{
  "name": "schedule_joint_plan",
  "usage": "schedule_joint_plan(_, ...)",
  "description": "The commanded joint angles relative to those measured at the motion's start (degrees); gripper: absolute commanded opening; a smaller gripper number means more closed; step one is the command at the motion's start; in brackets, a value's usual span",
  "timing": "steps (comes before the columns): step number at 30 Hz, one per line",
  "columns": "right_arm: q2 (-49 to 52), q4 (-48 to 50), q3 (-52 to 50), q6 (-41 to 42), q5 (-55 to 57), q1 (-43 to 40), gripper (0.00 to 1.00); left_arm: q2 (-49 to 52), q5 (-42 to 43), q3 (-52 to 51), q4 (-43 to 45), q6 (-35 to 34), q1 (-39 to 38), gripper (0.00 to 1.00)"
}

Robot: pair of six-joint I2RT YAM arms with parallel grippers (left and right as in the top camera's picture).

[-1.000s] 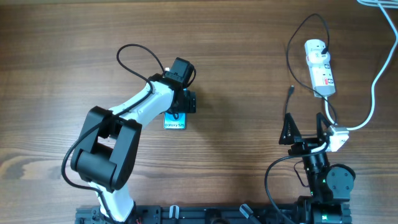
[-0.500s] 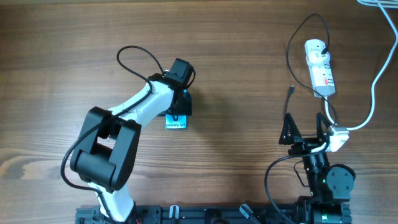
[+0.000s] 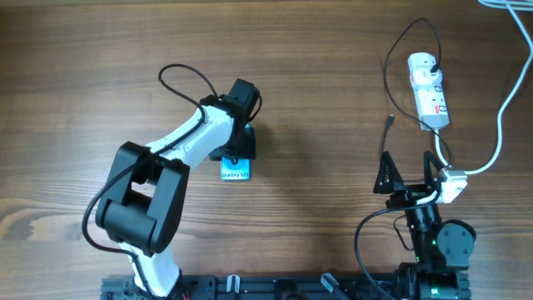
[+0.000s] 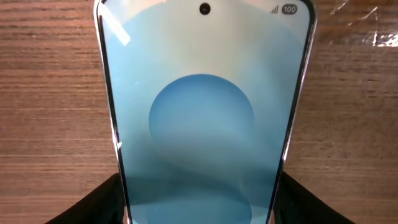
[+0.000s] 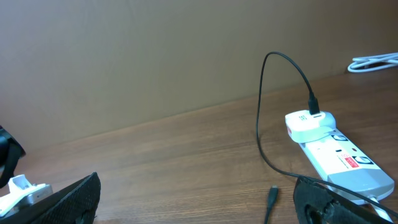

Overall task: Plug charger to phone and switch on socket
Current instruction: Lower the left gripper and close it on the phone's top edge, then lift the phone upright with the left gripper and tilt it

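The phone [image 3: 236,172] lies flat on the wooden table, its cyan screen up and the "Galaxy" end toward the front. My left gripper [image 3: 240,146] is over its far end. In the left wrist view the phone [image 4: 202,112] fills the frame, with both fingers of the left gripper [image 4: 202,202] against its side edges. The white socket [image 3: 429,92] lies at the back right. The charger's black cable loops out of it, and the connector tip [image 3: 391,122] lies loose on the table. My right gripper [image 3: 407,173] is open and empty, in front of the tip [image 5: 272,196] and the socket [image 5: 339,155].
A thicker white cable [image 3: 502,108] runs from the back right corner to the white socket. The charger's black plug sits in a white adapter [image 5: 309,124] on the socket's far end. Bare wood lies between the two arms.
The left gripper's fingers have come together on the phone's sides. The phone has shifted slightly toward the table's front. The right arm has not moved.
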Motion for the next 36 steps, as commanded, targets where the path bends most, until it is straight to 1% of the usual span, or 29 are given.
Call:
schedule_joint_plan(1,-0.1,0.2,-0.1,-0.9,1.2,-0.1,1.0,0.5,0.8,4.4,-2.7,0.3,0.0,0.54)
schedule_joint_plan(3,-0.2,0.2,-0.1,-1.0,1.2,-0.1,1.0,0.3,0.7,6.7,-5.0,0.7,0.0,0.54)
schedule_joint_plan(4,-0.1,0.2,-0.1,-1.0,1.2,-0.1,0.99,0.1,0.7,7.9,-6.0,2.1,0.0,0.54)
schedule_joint_plan(7,-0.2,0.2,-0.1,-1.0,1.2,-0.1,1.0,-0.3,-0.8,10.6,-9.0,2.0,0.0,0.53)
schedule_joint_plan(17,-0.1,0.2,-0.1,-1.0,1.2,-0.1,0.99,-0.3,-0.8,21.1,-20.7,2.0,0.0,0.52)
schedule_joint_plan(25,-0.1,0.2,-0.1,-1.0,1.2,-0.1,0.99,-0.8,1.4,24.1,-23.5,1.5,0.0,0.52)
schedule_joint_plan(29,-0.1,0.2,-0.1,-1.0,1.2,-0.1,0.99,-0.9,3.8,24.2,-26.6,1.3,0.0,0.51)
schedule_joint_plan(32,-0.1,0.2,-0.1,-0.9,1.2,-0.1,0.99,-0.9,8.2,24.4,-27.4,1.3,0.0,0.49)
schedule_joint_plan(33,-0.1,0.2,-0.1,-1.0,1.2,-0.1,0.99,-0.9,10.9,24.4,-27.5,1.3,0.0,0.49)
schedule_joint_plan(36,-0.1,0.2,-0.1,-1.0,1.2,-0.1,0.99,-0.9,15.0,24.5,-27.5,1.3,0.0,0.49)
